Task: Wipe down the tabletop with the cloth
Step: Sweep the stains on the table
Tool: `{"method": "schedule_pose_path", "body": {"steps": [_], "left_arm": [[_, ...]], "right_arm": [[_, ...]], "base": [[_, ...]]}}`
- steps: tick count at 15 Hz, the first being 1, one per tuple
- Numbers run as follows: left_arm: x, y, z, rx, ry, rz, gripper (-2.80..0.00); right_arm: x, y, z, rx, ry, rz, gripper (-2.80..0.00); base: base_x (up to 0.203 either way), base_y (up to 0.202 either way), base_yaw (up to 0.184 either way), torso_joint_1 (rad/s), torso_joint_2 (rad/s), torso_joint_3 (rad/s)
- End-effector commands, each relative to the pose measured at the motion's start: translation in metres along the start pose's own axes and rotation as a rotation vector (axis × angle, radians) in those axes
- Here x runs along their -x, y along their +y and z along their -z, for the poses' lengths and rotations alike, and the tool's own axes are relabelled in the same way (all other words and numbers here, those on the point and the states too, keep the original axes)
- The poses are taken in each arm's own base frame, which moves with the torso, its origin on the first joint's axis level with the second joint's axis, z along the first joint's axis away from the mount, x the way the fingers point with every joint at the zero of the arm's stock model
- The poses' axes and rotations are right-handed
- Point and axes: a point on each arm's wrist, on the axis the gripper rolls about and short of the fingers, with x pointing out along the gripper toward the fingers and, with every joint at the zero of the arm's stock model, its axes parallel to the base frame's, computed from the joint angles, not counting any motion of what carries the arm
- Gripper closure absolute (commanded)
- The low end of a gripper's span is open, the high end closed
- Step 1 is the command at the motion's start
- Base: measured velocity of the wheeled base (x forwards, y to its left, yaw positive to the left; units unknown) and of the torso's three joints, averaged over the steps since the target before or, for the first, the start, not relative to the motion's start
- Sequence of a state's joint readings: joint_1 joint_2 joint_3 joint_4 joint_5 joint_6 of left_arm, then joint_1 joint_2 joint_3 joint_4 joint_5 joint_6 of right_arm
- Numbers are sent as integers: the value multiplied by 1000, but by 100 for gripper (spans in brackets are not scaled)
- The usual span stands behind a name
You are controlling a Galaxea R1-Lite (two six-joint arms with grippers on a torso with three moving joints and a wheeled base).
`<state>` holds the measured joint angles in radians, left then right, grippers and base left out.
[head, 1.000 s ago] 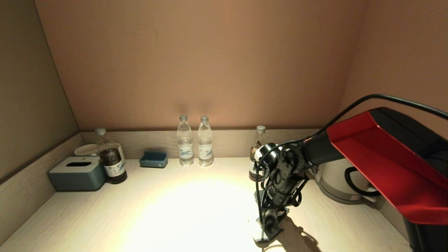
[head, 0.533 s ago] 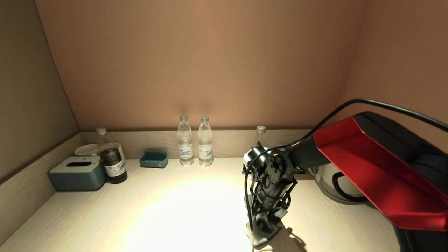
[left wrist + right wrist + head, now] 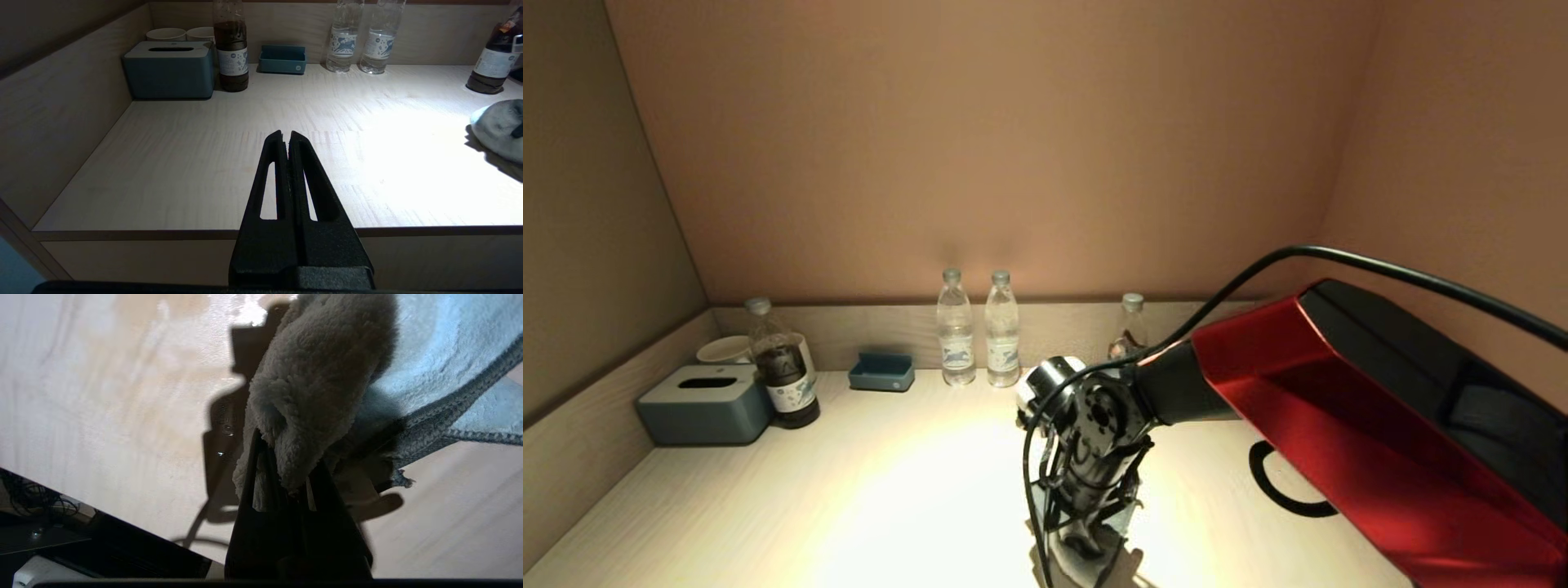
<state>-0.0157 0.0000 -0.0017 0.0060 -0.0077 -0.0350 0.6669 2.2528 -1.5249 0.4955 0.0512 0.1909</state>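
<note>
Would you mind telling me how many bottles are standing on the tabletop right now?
4: a dark bottle beside the tissue box, two clear bottles side by side at the back wall, and another dark bottle partly hidden behind the right arm.

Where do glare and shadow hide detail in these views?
Head view: a bright pool of glare washes out the tabletop grain mid-table. Right wrist view: the right gripper is a dark silhouette, its shadow beside the cloth. Left wrist view: glare near the cloth.

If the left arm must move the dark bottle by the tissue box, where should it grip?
Grip the dark bottle at its labelled midsection, coming from the open front: the tissue box touches or nearly touches one side, cups stand behind. It stands upright, so close the jaws horizontally.
</note>
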Motion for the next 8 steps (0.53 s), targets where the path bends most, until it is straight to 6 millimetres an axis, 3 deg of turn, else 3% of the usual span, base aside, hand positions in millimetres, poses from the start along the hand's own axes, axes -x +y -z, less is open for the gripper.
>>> {"method": "schedule_pose_path", "body": {"steps": [1,3,5,8], "left_arm": [[0,0,0,0,0,0,0],[0,0,0,0,0,0,0],[0,0,0,0,0,-1,0],[0,0,0,0,0,0,0]], "right_arm": [[0,9,2,19,2,-6,0],[1,19,4,45,2,-14,0],[4,48,6,113,-16,-43,0],[7,56,4,131,-36,-53,0]], "base": [[0,0,0,0,0,0],[0,0,0,0,0,0],[0,0,0,0,0,0],[0,0,0,0,0,0]]}}
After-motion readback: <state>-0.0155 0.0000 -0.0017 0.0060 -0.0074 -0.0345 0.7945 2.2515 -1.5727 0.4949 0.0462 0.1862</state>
